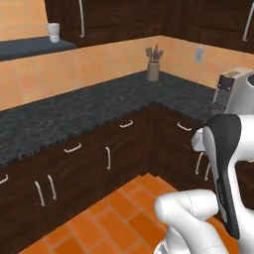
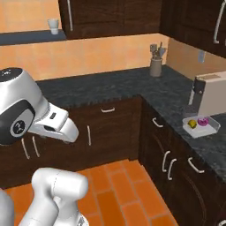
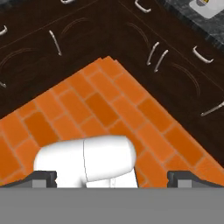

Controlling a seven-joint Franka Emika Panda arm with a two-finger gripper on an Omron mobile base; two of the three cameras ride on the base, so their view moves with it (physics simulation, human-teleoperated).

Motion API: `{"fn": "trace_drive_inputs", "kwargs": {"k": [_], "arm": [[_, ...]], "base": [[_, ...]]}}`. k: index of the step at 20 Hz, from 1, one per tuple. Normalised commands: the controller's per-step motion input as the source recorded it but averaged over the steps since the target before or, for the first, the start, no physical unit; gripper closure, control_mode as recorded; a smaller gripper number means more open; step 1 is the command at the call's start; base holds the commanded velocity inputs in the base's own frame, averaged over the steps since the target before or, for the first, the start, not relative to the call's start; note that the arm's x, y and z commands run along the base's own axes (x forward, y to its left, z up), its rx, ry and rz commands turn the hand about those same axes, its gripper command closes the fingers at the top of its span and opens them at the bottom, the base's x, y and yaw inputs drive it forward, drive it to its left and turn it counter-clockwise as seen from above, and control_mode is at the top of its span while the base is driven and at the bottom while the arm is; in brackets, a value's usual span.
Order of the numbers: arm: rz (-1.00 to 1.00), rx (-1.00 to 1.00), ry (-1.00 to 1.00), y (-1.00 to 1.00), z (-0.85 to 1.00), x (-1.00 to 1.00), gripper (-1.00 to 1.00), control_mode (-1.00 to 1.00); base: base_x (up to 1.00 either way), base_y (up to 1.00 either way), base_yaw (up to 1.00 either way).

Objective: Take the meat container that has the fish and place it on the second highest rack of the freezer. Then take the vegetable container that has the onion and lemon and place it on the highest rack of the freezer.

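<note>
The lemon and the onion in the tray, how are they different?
The lemon is yellow, while the onion is purple-pink. The lemon lies at the left of the tray in the right base view and the onion lies to its right, toward the toaster. Both are small, roundish, and share one shallow tray on the dark counter.

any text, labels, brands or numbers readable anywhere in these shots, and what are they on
No readable text in any view.
The toaster has no legible brand or markings.
The vegetable container, with the onion and lemon, carries no label.
The cup on the shelf and the utensil holder are plain.
</note>
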Motion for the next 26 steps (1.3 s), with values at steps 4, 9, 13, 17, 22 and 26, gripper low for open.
{"fn": "trace_drive_inputs", "kwargs": {"k": [4,9,13,17,22,26], "arm": [[0.00,0.00,0.00,0.00,0.00,0.00,-1.00,1.00],[0.00,0.00,0.00,0.00,0.00,0.00,-1.00,1.00],[0.00,0.00,0.00,0.00,0.00,0.00,-1.00,1.00],[0.00,0.00,0.00,0.00,0.00,0.00,-1.00,1.00],[0.00,0.00,0.00,0.00,0.00,0.00,-1.00,1.00],[0.00,0.00,0.00,0.00,0.00,0.00,-1.00,1.00]], "base": [[0.50,0.04,-0.65],[0.52,0.05,-0.64],[0.56,0.00,-0.56],[0.54,0.08,-0.57],[0.61,0.25,-0.52],[0.61,0.34,-0.49]]}}
